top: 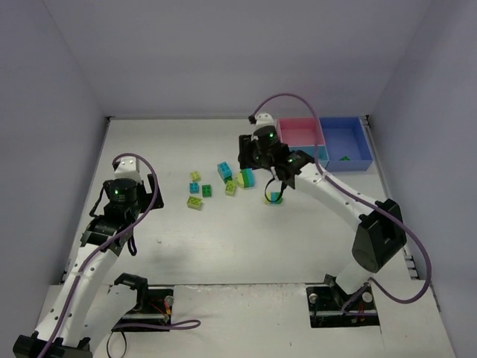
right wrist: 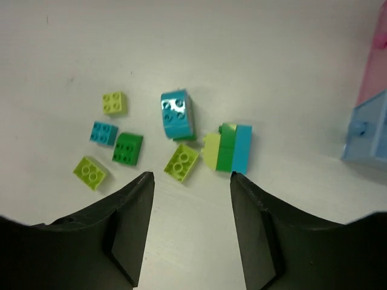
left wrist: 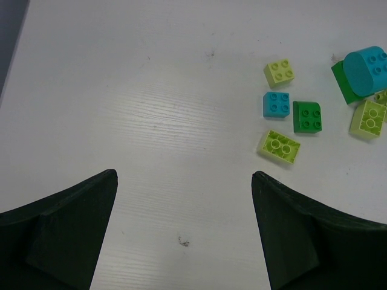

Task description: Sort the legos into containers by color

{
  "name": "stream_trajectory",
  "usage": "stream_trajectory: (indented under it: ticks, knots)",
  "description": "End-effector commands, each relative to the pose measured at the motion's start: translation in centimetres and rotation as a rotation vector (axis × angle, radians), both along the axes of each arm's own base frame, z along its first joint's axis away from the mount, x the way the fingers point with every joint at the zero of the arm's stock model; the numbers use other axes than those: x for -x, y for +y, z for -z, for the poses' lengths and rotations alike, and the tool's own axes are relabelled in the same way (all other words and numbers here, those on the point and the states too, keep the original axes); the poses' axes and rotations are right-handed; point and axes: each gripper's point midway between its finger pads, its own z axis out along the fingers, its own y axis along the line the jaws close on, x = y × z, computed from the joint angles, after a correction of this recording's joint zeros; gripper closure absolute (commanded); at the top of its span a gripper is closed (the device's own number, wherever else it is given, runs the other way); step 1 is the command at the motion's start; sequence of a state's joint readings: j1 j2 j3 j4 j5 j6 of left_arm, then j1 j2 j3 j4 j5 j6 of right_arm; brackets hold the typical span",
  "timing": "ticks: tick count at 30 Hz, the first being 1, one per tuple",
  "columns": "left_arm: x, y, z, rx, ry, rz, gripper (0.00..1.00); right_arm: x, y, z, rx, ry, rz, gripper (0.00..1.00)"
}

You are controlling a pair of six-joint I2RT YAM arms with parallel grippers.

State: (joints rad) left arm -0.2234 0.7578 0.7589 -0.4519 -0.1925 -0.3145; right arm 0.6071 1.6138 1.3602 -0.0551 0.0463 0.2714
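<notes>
Left gripper (left wrist: 183, 176) wide open, empty, over table (left wrist: 151, 90) | right gripper (right wrist: 190, 176) partly open, nothing gripped, striped brick (right wrist: 228, 148) just ahead | other legos (top: 223, 171) loose mid-table | trays (top: 323, 134) far right, green bit (top: 344, 158) in the darker blue

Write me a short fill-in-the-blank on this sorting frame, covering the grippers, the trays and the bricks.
1. The left gripper has its jaws wide ___, nothing between them.
2. The darker blue tray holds one small ___ brick.
3. Just ahead of the right gripper lies a three-colour stack whose end nearest the trays is ___.
Missing: open; green; cyan.
</notes>
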Motion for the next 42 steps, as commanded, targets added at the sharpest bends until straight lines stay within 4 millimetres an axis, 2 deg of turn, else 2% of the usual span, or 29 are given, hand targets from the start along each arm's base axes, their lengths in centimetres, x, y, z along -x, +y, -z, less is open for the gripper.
stream_trajectory:
  ticks: [1, 5, 7, 9, 10, 11, 12, 13, 17, 18, 25, 28, 29, 30, 31, 35, 36, 38, 39, 40, 41, 42]
  knots:
    - [-1.2, 0.0, -2.1, -0.004, -0.078, -0.007, 0.15, 1.6, 2.2, 1.0, -0.063, 0.035, 0.109, 0.49]
    - [-1.1, -0.1, -2.2, 0.001, -0.081, -0.001, 0.15, 2.9, 4.3, 5.0, -0.076, 0.134, 0.187, 0.34]
    - [-1.1, -0.1, -2.2, 0.001, -0.081, -0.001, 0.15, 3.2, 5.1, 6.9, -0.058, 0.167, 0.201, 0.31]
    - [-1.0, -0.2, -2.1, 0.004, -0.078, 0.003, 0.15, 3.2, 5.6, 7.9, -0.062, 0.184, 0.226, 0.29]
    - [-1.1, -0.3, -2.1, 0.006, -0.079, 0.005, 0.15, 3.2, 5.9, 9.4, -0.041, 0.206, 0.229, 0.29]
    - [-1.1, -0.3, -2.1, 0.008, -0.078, 0.009, 0.15, 2.8, 6.2, 9.6, -0.045, 0.212, 0.233, 0.29]
    - [-1.1, -0.4, -2.1, 0.01, -0.079, 0.014, 0.15, 2.7, 6.4, 10.2, -0.04, 0.221, 0.238, 0.3]
    - [-1.1, -0.5, -2.0, 0.01, -0.075, 0.015, 0.15, 2.6, 6.6, 11.6, -0.022, 0.241, 0.242, 0.3]
    - [-1.1, -0.5, -2.1, 0.01, -0.078, 0.015, 0.15, 1.6, 7.5, 12.9, -0.01, 0.245, 0.256, 0.33]
    - [-1.1, -0.5, -2.2, 0.011, -0.079, 0.016, 0.15, 1.3, 7.5, 13.9, 0.007, 0.253, 0.262, 0.33]
    - [-1.1, -0.6, -2.2, 0.016, -0.078, 0.024, 0.15, -0.2, 8.0, 15.8, 0.033, 0.248, 0.295, 0.39]
    - [-1.1, -0.7, -2.1, 0.017, -0.076, 0.027, 0.15, -0.4, 7.7, 16.5, 0.052, 0.244, 0.31, 0.49]
    - [-1.1, -0.7, -2.1, 0.016, -0.076, 0.026, 0.15, -0.5, 7.4, 16.7, 0.059, 0.24, 0.321, 0.57]
    - [-1.1, -0.7, -2.1, 0.015, -0.075, 0.028, 0.15, -0.5, 7.4, 16.6, 0.062, 0.238, 0.321, 0.63]
    - [-1.1, -0.7, -2.0, 0.014, -0.072, 0.027, 0.15, -0.5, 7.1, 16.7, 0.071, 0.236, 0.32, 0.76]
    - [-1.2, -0.7, -2.0, 0.014, -0.072, 0.027, 0.15, 0.1, 6.5, 15.2, 0.075, 0.217, 0.304, 1.0]
    - [-1.2, -0.7, -2.0, 0.013, -0.071, 0.025, 0.15, 0.0, 6.2, 13.3, 0.051, 0.192, 0.304, 1.0]
    - [-1.2, -0.6, -2.0, 0.012, -0.069, 0.024, 0.15, 0.2, 4.9, 12.1, 0.058, 0.177, 0.301, 1.0]
    - [-1.2, -0.6, -2.0, 0.012, -0.071, 0.024, 0.15, 0.1, 4.4, 9.7, 0.027, 0.145, 0.301, 1.0]
    - [-1.2, -0.6, -1.9, 0.01, -0.066, 0.025, 0.15, -0.4, 3.2, 8.5, 0.018, 0.128, 0.316, 1.0]
    - [-1.2, -0.6, -1.9, 0.01, -0.066, 0.025, 0.15, -0.4, 2.0, 6.5, 0.01, 0.095, 0.313, 1.0]
    - [-1.3, -0.7, -1.9, 0.01, -0.066, 0.025, 0.15, -0.8, 1.0, 5.5, 0.006, 0.08, 0.322, 1.0]
